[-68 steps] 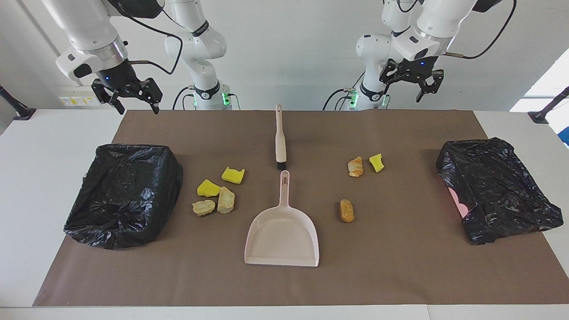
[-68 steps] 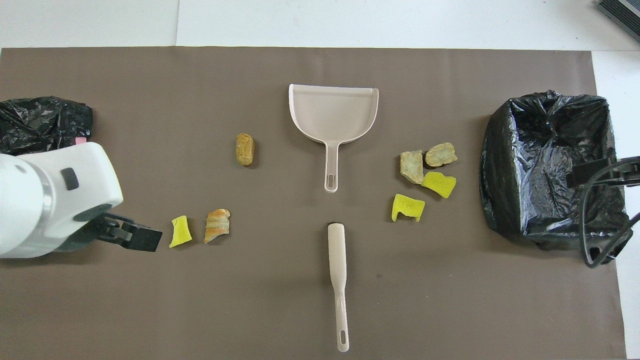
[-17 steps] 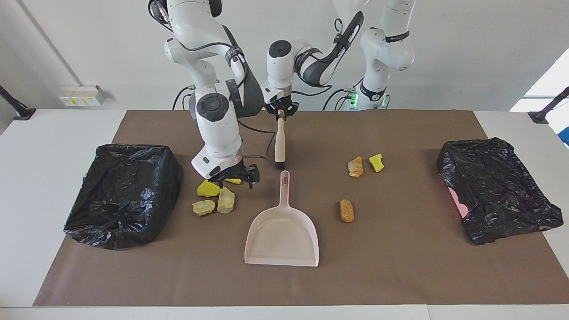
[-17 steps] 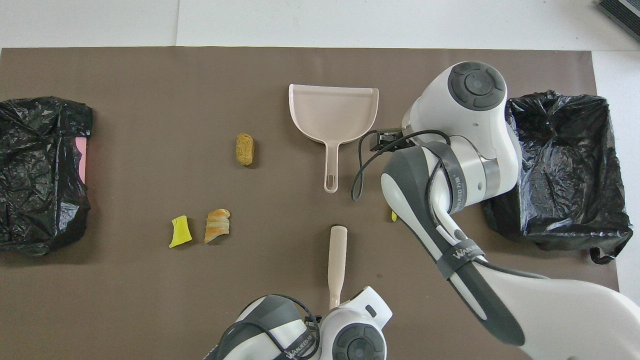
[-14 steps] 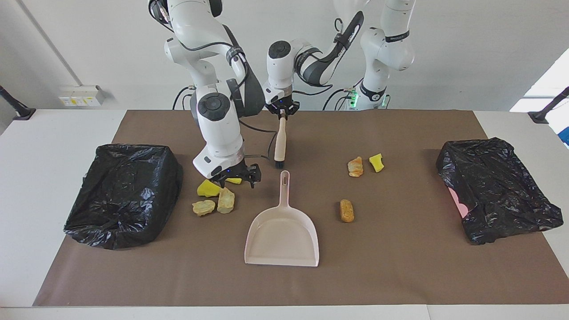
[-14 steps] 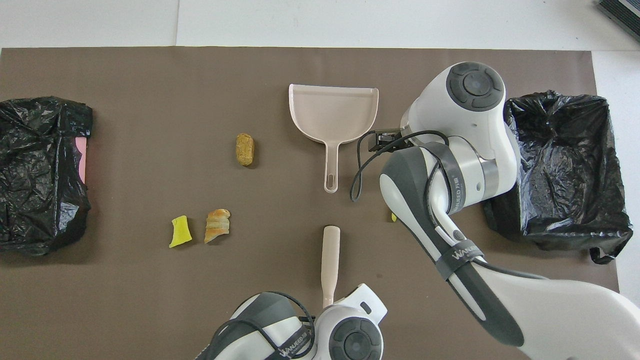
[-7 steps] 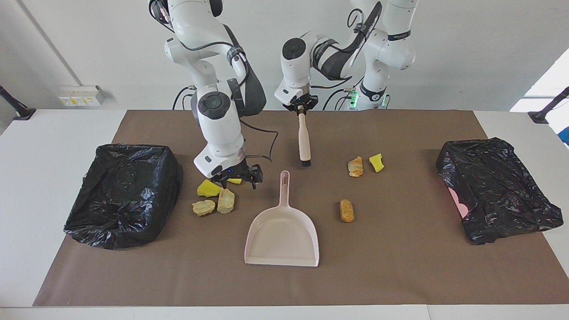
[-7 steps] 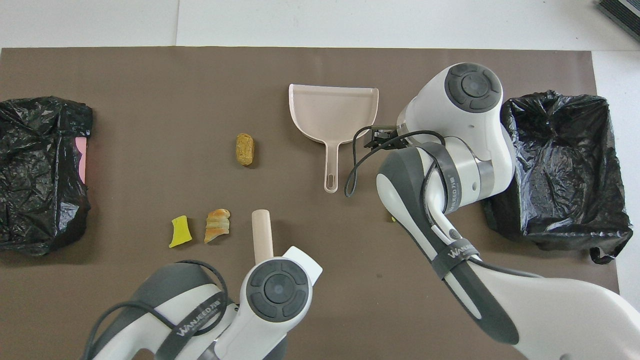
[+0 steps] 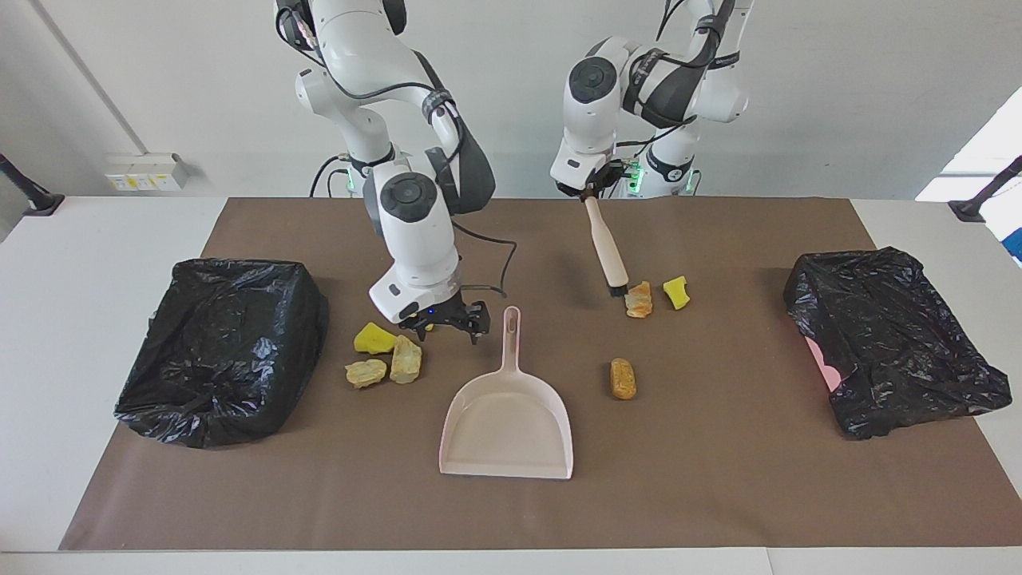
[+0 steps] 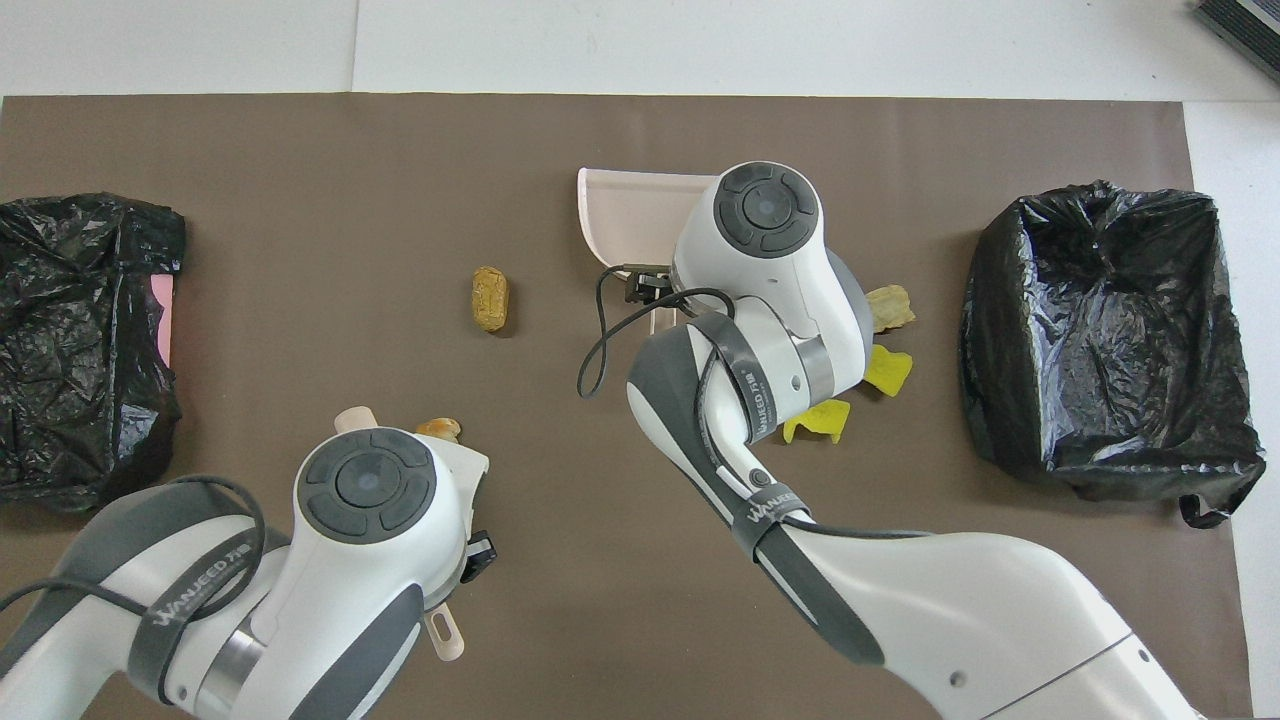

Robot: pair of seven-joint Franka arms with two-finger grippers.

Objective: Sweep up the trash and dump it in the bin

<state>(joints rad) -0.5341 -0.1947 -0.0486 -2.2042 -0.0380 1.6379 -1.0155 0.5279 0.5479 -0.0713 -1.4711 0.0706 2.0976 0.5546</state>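
Note:
My left gripper [image 9: 589,194] is shut on the handle of the beige brush [image 9: 604,247] and holds it slanted. Its black bristles are in the air above the mat beside a golden-brown bread piece [image 9: 639,299]. A yellow chunk [image 9: 676,292] lies next to that, and a brown lump [image 9: 623,378] lies farther from the robots. My right gripper [image 9: 449,323] is open, low beside the beige dustpan's [image 9: 507,423] handle. More trash lies by it: a yellow chunk [image 9: 374,339], two tan pieces [image 9: 406,359] [image 9: 365,373], and a yellow chunk mostly hidden under the gripper.
A black-bagged bin [image 9: 223,347] stands at the right arm's end of the brown mat, another [image 9: 894,339] at the left arm's end. In the overhead view the arms cover the dustpan's handle [image 10: 620,210] and part of the trash.
My left gripper has carried the brush toward the left arm's end, so its bristles now hang beside the bread piece. My right gripper has shifted closer to the dustpan's handle.

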